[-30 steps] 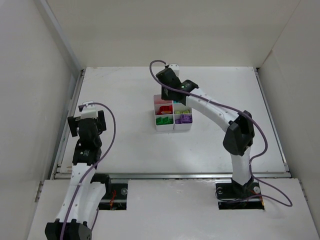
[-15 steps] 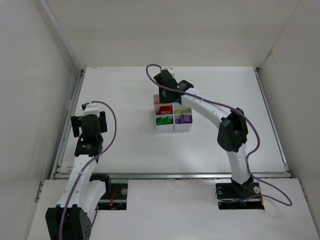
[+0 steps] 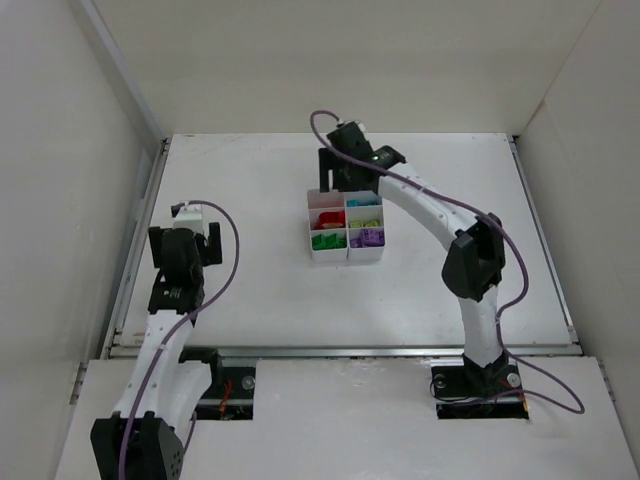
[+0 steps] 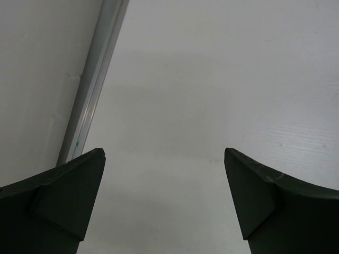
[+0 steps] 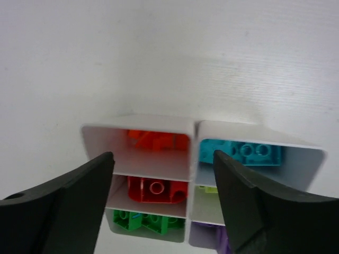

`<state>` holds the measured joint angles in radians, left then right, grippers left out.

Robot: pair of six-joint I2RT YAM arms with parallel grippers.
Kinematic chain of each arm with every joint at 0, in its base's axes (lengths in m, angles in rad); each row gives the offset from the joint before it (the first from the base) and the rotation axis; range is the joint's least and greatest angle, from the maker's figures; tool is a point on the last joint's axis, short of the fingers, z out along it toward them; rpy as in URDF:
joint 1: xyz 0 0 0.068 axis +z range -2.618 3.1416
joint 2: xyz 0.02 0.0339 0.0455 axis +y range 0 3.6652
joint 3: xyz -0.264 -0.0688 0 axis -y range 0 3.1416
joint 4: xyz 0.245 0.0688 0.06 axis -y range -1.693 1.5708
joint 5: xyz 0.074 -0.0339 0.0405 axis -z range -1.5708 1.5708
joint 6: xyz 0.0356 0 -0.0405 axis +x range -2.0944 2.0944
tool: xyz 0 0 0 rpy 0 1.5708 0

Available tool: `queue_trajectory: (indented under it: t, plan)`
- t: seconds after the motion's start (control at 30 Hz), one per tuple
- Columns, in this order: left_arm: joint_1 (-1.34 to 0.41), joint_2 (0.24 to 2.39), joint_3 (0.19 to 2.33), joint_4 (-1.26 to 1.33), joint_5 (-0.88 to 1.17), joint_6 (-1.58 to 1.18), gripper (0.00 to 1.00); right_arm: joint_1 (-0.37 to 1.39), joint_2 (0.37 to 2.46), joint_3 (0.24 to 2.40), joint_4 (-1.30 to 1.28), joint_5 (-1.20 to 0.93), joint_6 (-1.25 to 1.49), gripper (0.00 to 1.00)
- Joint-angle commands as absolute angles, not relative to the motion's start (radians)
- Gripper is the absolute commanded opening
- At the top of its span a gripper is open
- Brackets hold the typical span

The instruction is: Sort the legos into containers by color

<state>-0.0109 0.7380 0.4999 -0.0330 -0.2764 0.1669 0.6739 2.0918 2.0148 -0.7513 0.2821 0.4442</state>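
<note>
Left end effector [image 4: 164,156]: we see it well to the left of the tray, on the near side, released; its two dark fingers stand wide apart with only bare desk between them.
Desk [image 3: 250,290]: white and flat; it carries the tray near its middle.
Rail [image 4: 95,79]: a metal strip along the desk's left edge, farther left of the tray than the left end effector.
Tray [image 3: 330,256]: white, with six thin-walled square compartments, two across and three deep; every lego we can find lies inside it.
Green legos [image 5: 143,222]: in the tray's near-left compartment.
Purple legos [image 3: 368,238]: in the tray's near-right compartment, just beside the green ones with a wall between.
Red lego [image 5: 156,190]: in the tray's middle-left compartment, studs showing.
Yellow-green legos [image 3: 365,220]: in the tray's middle-right compartment; from the right wrist we catch only a sliver.
Orange lego [image 5: 153,140]: in the tray's far-left compartment, against its far wall.
Cyan lego [image 5: 243,153]: in the tray's far-right compartment, a row of round studs facing us.
Right end effector [image 5: 163,156]: raised over the tray's far end, released; its fingers are spread wide and we see nothing held between them.
</note>
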Motion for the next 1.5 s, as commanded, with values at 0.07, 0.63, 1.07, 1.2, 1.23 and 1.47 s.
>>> queue_trajectory:
  t: [0.07, 0.63, 1.07, 1.2, 1.23, 1.47]
  plan:
    - [-0.006, 0.876, 0.621, 0.0, -0.181, 0.199, 1.0, 0.408, 1.918, 2.063, -0.71, 0.273, 0.382, 0.85]
    - [-0.006, 1.317, 1.049, 0.13, -0.218, 0.102, 1.0, -0.041, 1.773, 1.858, -0.586, 0.42, 0.285, 1.0]
    - [-0.015, 1.538, 1.279, 0.077, -0.167, 0.026, 1.0, -0.041, 1.755, 1.855, -0.548, 0.482, 0.25, 1.0]
    - [-0.038, 1.548, 1.279, 0.077, -0.186, 0.026, 1.0, -0.041, 1.755, 1.855, -0.537, 0.482, 0.241, 1.0]
    - [-0.038, 1.548, 1.279, 0.086, -0.186, 0.026, 1.0, -0.041, 1.755, 1.864, -0.537, 0.482, 0.241, 1.0]
    - [-0.038, 1.548, 1.261, 0.086, -0.186, 0.026, 1.0, -0.041, 1.755, 1.862, -0.517, 0.482, 0.232, 1.0]
